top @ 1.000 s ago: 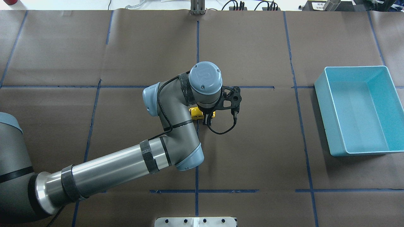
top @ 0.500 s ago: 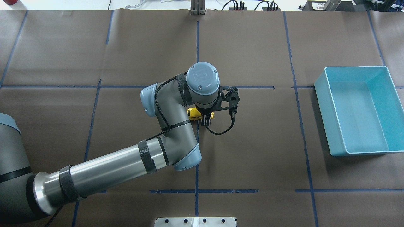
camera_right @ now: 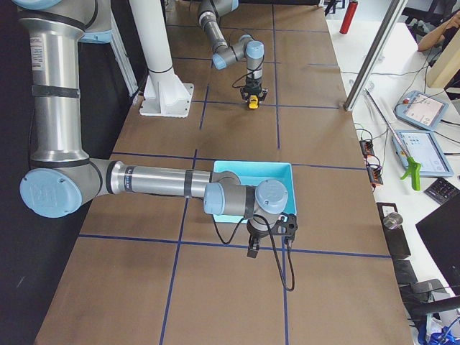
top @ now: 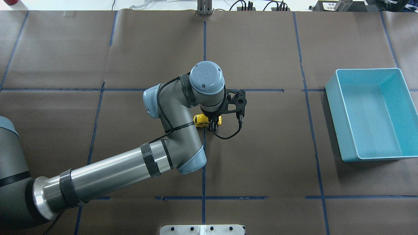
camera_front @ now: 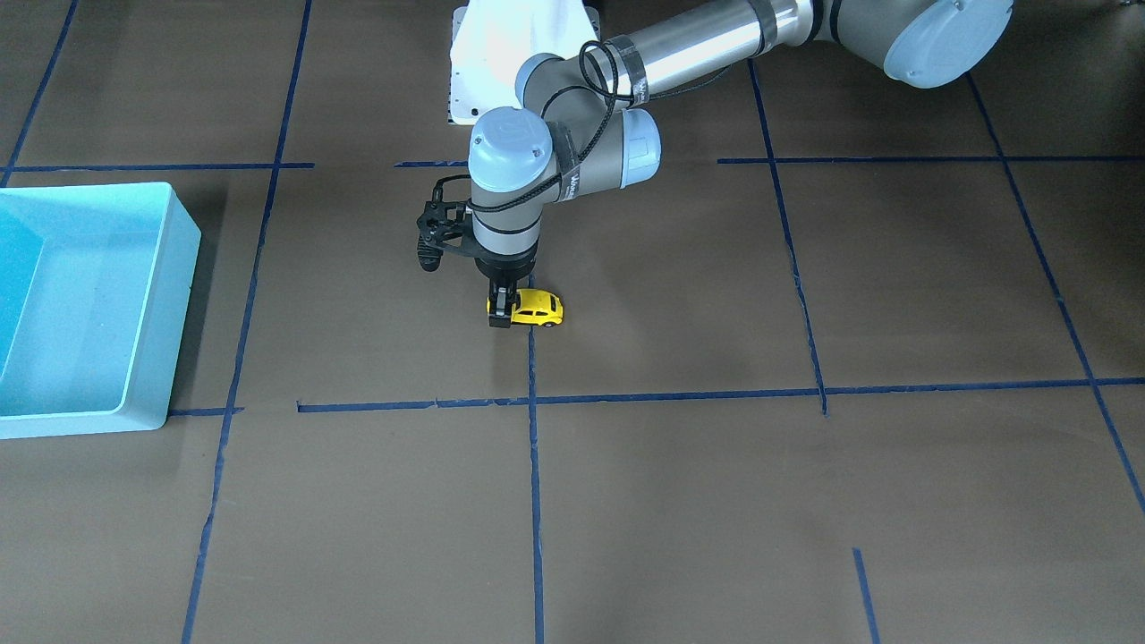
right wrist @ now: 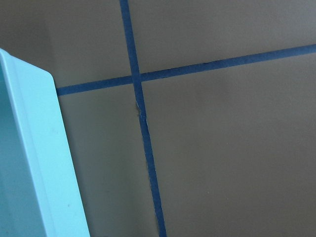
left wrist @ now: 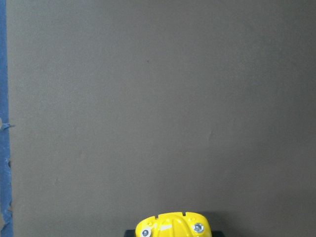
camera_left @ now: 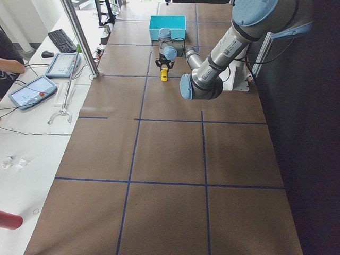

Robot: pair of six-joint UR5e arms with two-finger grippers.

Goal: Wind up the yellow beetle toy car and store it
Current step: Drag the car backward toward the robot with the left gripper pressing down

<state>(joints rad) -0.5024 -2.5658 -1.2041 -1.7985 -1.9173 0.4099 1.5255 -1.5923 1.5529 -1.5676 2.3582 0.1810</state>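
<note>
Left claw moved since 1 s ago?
Barely. The left claw, with the yellow beetle toy car, stayed almost in place.

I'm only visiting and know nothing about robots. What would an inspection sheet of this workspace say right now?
Surface: table covered in brown paper with a blue tape grid.
Job's things: yellow beetle toy car on its wheels mid-table; light blue bin well apart from it, nothing seen inside.
Clutter: nothing seen.
Hands: left hand shut on one end of the car; right hand hangs beside the bin, and I cannot tell whether it is open or shut.
Cables: black cable loops by the left wrist.
Surroundings: side bench with a tablet and a keyboard.
</note>
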